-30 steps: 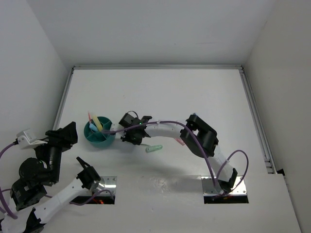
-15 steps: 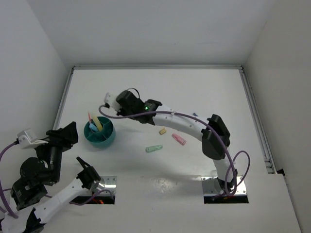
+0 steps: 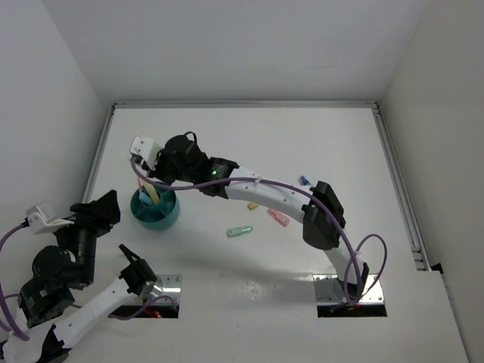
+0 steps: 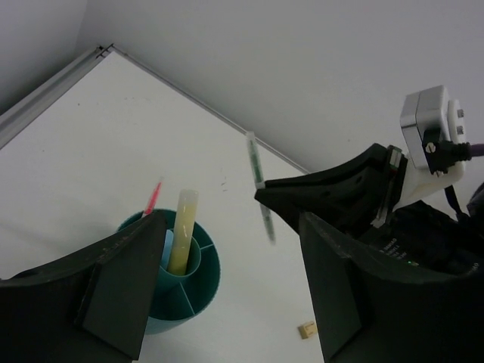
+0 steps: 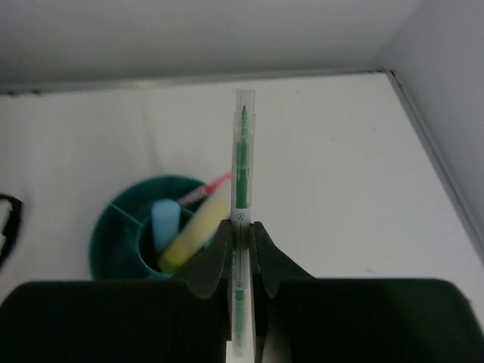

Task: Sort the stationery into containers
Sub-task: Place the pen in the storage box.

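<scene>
The right gripper has its jaws clamped on the thin green pen, gripping it near mid-barrel so that about half of the pen juts out on each side of the tips. In the left wrist view the pen hangs nearly upright in the air, above and a little to the far side of the teal cup. The cup stands by the left edge of the counter, about halfway along it. Already standing in the cup are a yellow marker, a light-blue marker and a pink-red pen, all leaning on the rim or the dividers.

The pen looks light and stiff, with a smooth plastic barrel. A grip this narrow on so thin a thing could let it swivel — the present hold near mid-barrel should help steady it, and leaves the leading end free to enter a compartment. It is likely longer than the cup is deep, so it should end up leaning rather than lying flat. The cup itself seems light enough to slide or tip if knocked.

The left gripper waits near the left edge with its jaws apart and nothing between them. A pink marker, a tan eraser and a pale green piece lie loose toward the middle of the counter.
</scene>
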Robot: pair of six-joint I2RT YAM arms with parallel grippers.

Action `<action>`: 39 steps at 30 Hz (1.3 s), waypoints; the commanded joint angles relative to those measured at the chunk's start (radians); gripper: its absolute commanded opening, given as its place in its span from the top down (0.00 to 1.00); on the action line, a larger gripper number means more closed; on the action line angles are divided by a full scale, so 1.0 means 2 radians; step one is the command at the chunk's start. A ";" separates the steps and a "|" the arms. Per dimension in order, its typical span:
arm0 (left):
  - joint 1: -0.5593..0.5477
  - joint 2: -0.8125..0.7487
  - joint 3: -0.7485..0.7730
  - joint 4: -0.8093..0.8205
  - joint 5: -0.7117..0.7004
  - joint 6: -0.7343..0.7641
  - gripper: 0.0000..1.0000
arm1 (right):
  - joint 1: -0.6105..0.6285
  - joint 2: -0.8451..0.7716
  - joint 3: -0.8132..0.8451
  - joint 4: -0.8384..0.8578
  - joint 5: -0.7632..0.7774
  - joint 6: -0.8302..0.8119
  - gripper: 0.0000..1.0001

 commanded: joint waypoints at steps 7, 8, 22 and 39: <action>-0.005 -0.042 -0.015 0.024 0.009 0.018 0.27 | -0.019 0.055 0.056 0.192 -0.190 0.186 1.00; -0.005 -0.037 -0.015 0.024 0.009 0.018 0.27 | -0.019 0.055 0.039 0.271 -0.206 0.216 1.00; -0.005 -0.052 -0.015 0.033 0.024 0.033 0.28 | -0.015 0.176 0.126 0.336 -0.245 0.290 1.00; -0.005 -0.056 -0.015 0.033 0.029 0.033 0.28 | -0.010 0.235 0.141 0.365 -0.222 0.295 1.00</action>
